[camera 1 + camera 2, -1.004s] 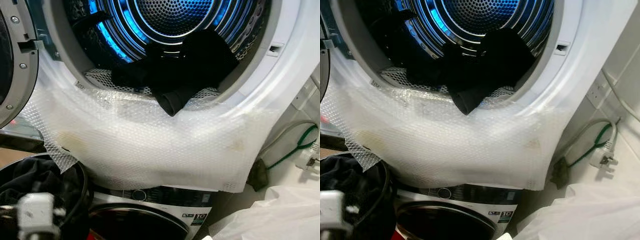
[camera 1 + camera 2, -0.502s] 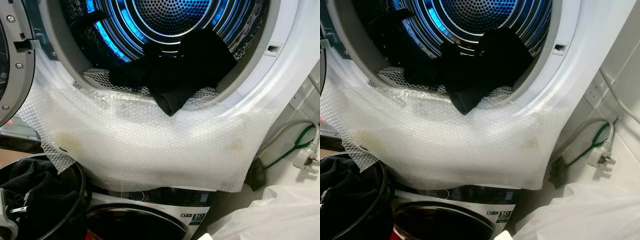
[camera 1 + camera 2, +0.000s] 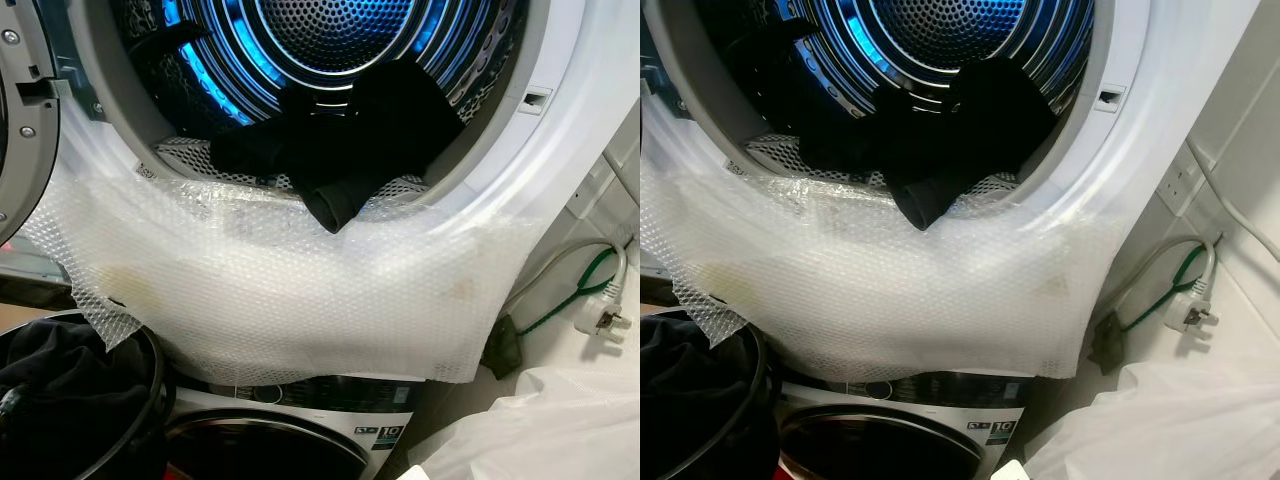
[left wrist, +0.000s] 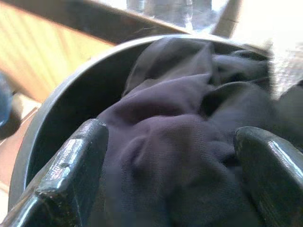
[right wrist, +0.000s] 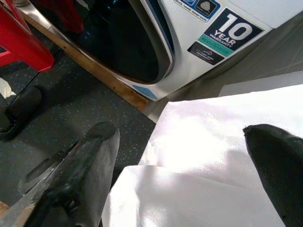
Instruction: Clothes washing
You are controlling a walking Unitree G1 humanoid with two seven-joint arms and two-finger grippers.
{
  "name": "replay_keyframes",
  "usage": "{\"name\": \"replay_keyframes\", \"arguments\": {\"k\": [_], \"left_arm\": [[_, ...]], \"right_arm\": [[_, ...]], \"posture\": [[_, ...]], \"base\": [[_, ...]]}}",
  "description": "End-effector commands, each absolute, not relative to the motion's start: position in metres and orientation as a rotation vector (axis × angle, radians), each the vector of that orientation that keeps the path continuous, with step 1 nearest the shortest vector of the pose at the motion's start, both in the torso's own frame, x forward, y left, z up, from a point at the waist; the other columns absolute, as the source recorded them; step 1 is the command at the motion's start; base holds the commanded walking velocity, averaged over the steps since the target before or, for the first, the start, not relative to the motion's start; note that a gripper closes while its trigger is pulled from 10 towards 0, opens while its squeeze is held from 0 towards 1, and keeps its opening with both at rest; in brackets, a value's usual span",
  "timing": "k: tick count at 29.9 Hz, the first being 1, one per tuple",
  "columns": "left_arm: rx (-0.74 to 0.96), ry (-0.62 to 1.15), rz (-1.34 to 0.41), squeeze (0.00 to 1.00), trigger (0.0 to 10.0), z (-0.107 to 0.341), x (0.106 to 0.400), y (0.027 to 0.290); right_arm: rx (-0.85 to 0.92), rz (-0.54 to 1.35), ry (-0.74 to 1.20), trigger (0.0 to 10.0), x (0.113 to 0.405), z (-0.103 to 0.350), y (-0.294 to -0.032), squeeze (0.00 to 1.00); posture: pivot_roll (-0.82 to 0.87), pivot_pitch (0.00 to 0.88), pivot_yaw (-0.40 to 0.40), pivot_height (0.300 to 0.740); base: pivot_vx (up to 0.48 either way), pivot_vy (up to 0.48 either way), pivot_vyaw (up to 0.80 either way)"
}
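The upper machine's drum (image 3: 340, 40) glows blue, and a heap of black clothes (image 3: 350, 135) lies at its mouth, one fold drooping over the bubble wrap (image 3: 290, 290) taped below the opening. Below and left of the drum, the left gripper (image 4: 170, 156) hovers with fingers apart over dark laundry (image 4: 189, 142) in a round black basket (image 3: 150, 400). The right gripper (image 5: 184, 179) hangs spread over white sheeting (image 5: 208, 142).

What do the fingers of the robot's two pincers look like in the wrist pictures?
Each pincer has two thick black fingers with rounded tips. The left pincer fingers look glossy and scuffed, with pale worn edges. The right pincer fingers are similarly dark with grey wear marks.
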State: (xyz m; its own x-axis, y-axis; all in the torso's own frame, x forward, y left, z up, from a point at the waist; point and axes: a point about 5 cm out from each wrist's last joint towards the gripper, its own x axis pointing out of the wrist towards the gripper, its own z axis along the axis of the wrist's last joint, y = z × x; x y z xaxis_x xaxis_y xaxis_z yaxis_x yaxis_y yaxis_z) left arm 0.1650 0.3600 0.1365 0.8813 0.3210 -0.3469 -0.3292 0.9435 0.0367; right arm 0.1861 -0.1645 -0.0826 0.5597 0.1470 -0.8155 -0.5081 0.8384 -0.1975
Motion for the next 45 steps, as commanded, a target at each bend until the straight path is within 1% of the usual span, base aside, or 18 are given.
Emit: {"name": "replay_keyframes", "arguments": {"k": [1, 6, 8, 15, 19, 21, 29, 30, 31, 32, 33, 38, 39, 41, 45], "left_arm": [[-0.017, 0.341, 0.251, 1.0, 10.0, 0.148, 0.169, 0.349], [-0.019, 0.367, 0.277, 1.0, 10.0, 0.149, 0.167, 0.353], [-0.016, 0.41, 0.306, 1.0, 10.0, 0.146, 0.164, 0.356], [-0.052, 0.481, 0.344, 1.0, 10.0, 0.137, 0.163, 0.355], [-0.058, 0.509, 0.391, 1.0, 10.0, 0.135, 0.161, 0.36], [-0.048, 0.529, 0.462, 1.0, 10.0, 0.135, 0.16, 0.368], [-0.059, 0.546, 0.554, 1.0, 10.0, 0.128, 0.165, 0.374], [-0.051, 0.555, 0.585, 0.98, 10.0, 0.125, 0.166, 0.377], [-0.051, 0.555, 0.585, 0.98, 10.0, 0.125, 0.166, 0.377], [-0.046, 0.557, 0.616, 0.0, 10.0, 0.122, 0.169, 0.379], [-0.049, 0.557, 0.644, 0.0, 10.0, 0.121, 0.171, 0.381], [-0.026, 0.566, 0.651, 0.0, 10.0, 0.116, 0.18, 0.381], [-0.028, 0.566, 0.629, 0.0, 10.0, 0.113, 0.189, 0.377], [-0.029, 0.567, 0.624, 0.0, 10.0, 0.111, 0.192, 0.376], [-0.055, 0.576, 0.633, 0.0, 10.0, 0.1, 0.209, 0.372]], "right_arm": [[-0.447, 0.401, 0.895, 10.0, 0.189, -0.081, -0.166, 0.0], [-0.447, 0.401, 0.888, 10.0, 0.191, -0.08, -0.165, 0.0], [-0.446, 0.405, 0.886, 10.0, 0.192, -0.08, -0.164, 0.0], [-0.445, 0.41, 0.885, 10.0, 0.192, -0.079, -0.164, 0.0], [-0.443, 0.409, 0.884, 10.0, 0.193, -0.079, -0.164, 0.0], [-0.44, 0.406, 0.884, 10.0, 0.193, -0.079, -0.164, 0.0], [-0.44, 0.407, 0.888, 10.0, 0.191, -0.08, -0.165, 0.0], [-0.44, 0.407, 0.889, 10.0, 0.191, -0.08, -0.165, 0.0], [-0.44, 0.407, 0.889, 10.0, 0.191, -0.08, -0.165, 0.0], [-0.44, 0.407, 0.89, 10.0, 0.191, -0.08, -0.165, 0.0], [-0.441, 0.408, 0.89, 10.0, 0.191, -0.08, -0.165, 0.0], [-0.445, 0.409, 0.889, 10.0, 0.19, -0.08, -0.166, 0.0], [-0.446, 0.405, 0.889, 10.0, 0.19, -0.08, -0.167, 0.0], [-0.445, 0.403, 0.889, 10.0, 0.19, -0.08, -0.167, 0.0], [-0.455, 0.402, 0.883, 10.0, 0.19, -0.08, -0.171, 0.0]], "posture": [[0.24, 0.0, -0.115, 0.74], [0.24, 0.0, -0.114, 0.74], [0.24, 0.0, -0.114, 0.74], [0.24, 0.0, -0.115, 0.74], [0.24, 0.0, -0.114, 0.74], [0.24, 0.0, -0.114, 0.74], [0.23, 0.0, -0.114, 0.74], [0.23, 0.0, -0.114, 0.74], [0.23, 0.0, -0.114, 0.74], [0.23, 0.0, -0.117, 0.74], [0.23, 0.0, -0.118, 0.74], [0.22, 0.0, -0.118, 0.74], [0.21, 0.0, -0.118, 0.74], [0.21, 0.0, -0.118, 0.74], [0.18, 0.0, -0.128, 0.74]], "base": [[0.0, 0.0, 0.0], [0.0, 0.0, 0.0], [0.0, 0.0, 0.0], [0.0, 0.0, 0.0], [0.0, 0.0, 0.0], [0.0, 0.0, 0.0], [0.0, 0.0, 0.0], [0.0, 0.0, 0.0], [0.0, 0.0, 0.0], [0.0, 0.0, 0.0], [0.0, 0.0, 0.0], [0.0, 0.0, 0.0], [0.0, 0.0, 0.0], [0.0, 0.0, 0.0], [0.0, 0.0, 0.0]]}}
